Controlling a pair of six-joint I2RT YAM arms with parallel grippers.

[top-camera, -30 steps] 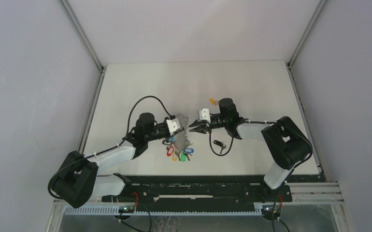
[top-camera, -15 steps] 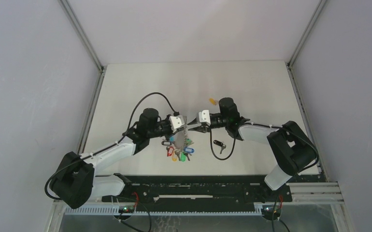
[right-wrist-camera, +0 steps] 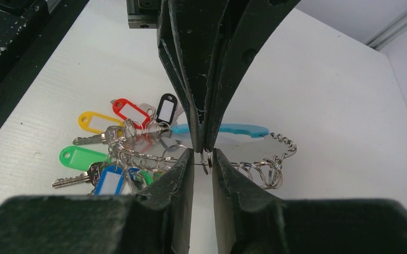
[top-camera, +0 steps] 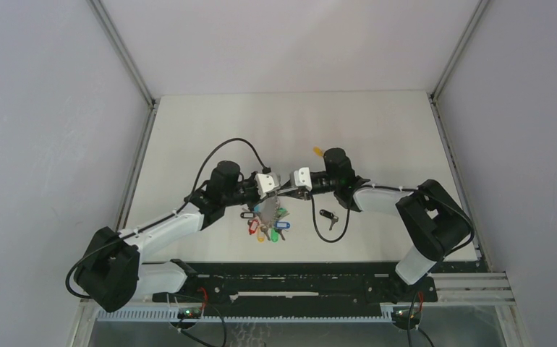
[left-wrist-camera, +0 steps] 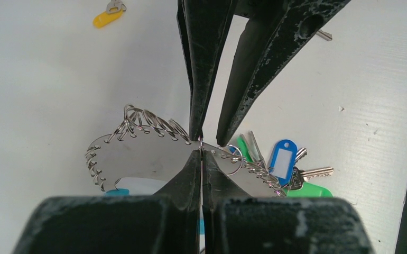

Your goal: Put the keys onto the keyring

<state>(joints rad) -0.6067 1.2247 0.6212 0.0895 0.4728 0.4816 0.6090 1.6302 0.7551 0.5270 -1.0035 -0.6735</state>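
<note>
The keyring [top-camera: 270, 219] is clamped by its metal band in the closed left gripper [left-wrist-camera: 201, 153], tip to tip with the narrowly parted right gripper [right-wrist-camera: 202, 154], whose jaws flank a small ring [right-wrist-camera: 206, 163], with a black-tagged key [top-camera: 326, 215] and a yellow-tagged key [top-camera: 319, 152] lying near either side of the right gripper.

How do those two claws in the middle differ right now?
The left gripper is squeezed shut, while the right gripper has its jaws slightly apart. The left gripper clamps the metal band of the keyring; the right gripper only has a small ring in its gap. Both are black and two-fingered, tips meeting.
</note>
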